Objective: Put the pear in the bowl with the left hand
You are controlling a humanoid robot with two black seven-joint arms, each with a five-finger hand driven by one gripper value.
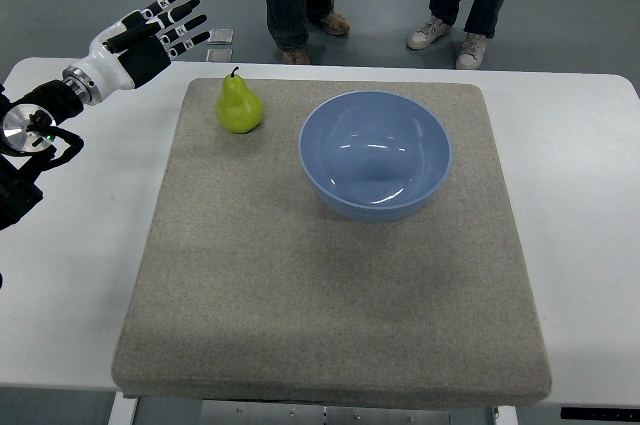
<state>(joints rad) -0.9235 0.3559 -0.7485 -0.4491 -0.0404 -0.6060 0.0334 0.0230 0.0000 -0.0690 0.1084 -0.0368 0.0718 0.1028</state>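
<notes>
Our left hand (150, 30), fingers spread and empty, hovers off the mat's (250, 285) far-left corner. The pear (239, 105) stands there beside the blue bowl (375, 153); smooth, firm, probably light—we'd grip its belly.

The pear (239, 105) is yellow-green with a dark stem, and the bowl (375, 153) is pale blue with glossy white highlights. A speckled grey-beige mat (330, 305) covers the white desk (580, 205). The left hand (155, 33) is white with black fingers (180, 17).
</notes>
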